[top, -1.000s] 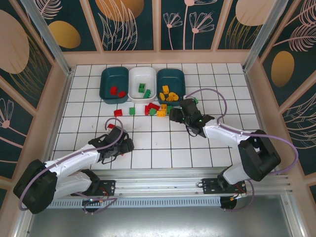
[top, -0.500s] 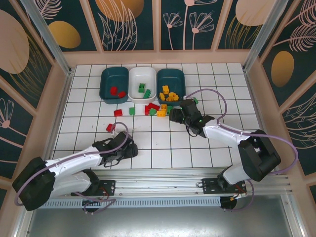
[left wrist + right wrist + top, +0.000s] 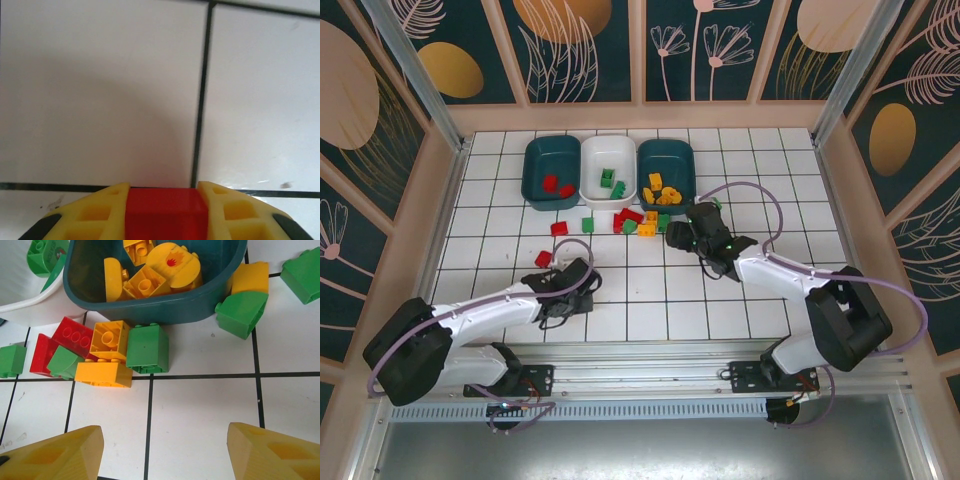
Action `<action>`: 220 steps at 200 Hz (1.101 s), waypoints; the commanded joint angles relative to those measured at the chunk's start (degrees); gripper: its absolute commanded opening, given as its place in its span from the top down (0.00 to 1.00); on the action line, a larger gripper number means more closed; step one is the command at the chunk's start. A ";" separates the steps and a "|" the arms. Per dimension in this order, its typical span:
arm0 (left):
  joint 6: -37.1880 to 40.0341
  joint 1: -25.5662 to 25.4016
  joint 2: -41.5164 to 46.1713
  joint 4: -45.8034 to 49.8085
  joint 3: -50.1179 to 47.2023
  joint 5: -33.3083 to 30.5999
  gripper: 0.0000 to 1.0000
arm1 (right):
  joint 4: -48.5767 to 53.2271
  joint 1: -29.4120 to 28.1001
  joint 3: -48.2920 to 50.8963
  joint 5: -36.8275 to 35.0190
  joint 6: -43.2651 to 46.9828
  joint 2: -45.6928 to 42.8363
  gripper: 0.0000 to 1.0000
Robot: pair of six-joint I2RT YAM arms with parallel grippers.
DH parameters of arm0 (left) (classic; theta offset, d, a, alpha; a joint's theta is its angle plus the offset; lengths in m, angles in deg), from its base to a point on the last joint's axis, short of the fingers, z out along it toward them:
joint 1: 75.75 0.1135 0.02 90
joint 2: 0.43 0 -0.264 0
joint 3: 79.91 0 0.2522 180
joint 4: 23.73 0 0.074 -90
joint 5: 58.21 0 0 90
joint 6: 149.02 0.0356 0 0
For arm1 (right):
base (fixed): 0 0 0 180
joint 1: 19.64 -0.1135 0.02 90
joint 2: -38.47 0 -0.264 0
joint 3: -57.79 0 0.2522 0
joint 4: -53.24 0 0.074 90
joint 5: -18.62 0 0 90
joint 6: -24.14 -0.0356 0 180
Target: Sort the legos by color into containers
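Here, the white tiled desk [image 3: 760, 200] carries three tubs in a row at its far edge. The left teal tub [image 3: 545, 155] holds red bricks, the white tub [image 3: 592, 155] holds green bricks, and the right teal tub [image 3: 665, 155] holds yellow bricks [image 3: 150, 282].

The left fingers [image 3: 574, 282] sit low over the near-left tiles, well apart from the tubs. They are closed on a red brick [image 3: 165, 215], which fills the gap between the two yellow pads.

The right fingers [image 3: 680, 234] are spread wide and hold nothing. They are just in front of the right teal tub.

Ahead of the right fingers lies a loose cluster near the tub wall:
- a green brick [image 3: 146, 347] touching an orange-yellow brick [image 3: 111, 337];
- a red studded brick [image 3: 75, 335] beside these.

A further green brick [image 3: 242, 310] rests against the tub's right corner.
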 commanded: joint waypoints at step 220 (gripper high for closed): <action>20.68 36.90 -47.73 6.13 69.28 4.54 0.38 | 2.99 3.94 0.19 3.73 1.73 -5.16 0.33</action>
